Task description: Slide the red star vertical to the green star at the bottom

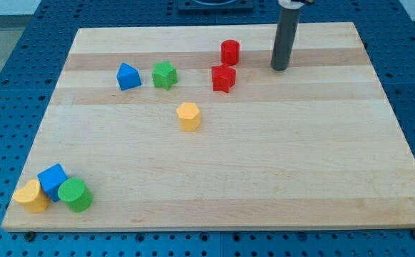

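Note:
The red star (223, 78) lies on the wooden board (300, 164) in the upper middle. The green star (164, 74) lies to its left, at about the same height in the view. My tip (279, 68) is to the right of the red star and slightly above it, a clear gap away, touching no block. A red cylinder (229, 51) stands just above the red star.
A blue block (127, 76) sits left of the green star. A yellow hexagonal block (188, 116) lies below and between the stars. At the bottom left corner a yellow block (31, 196), a blue cube (53, 180) and a green cylinder (75, 195) cluster together.

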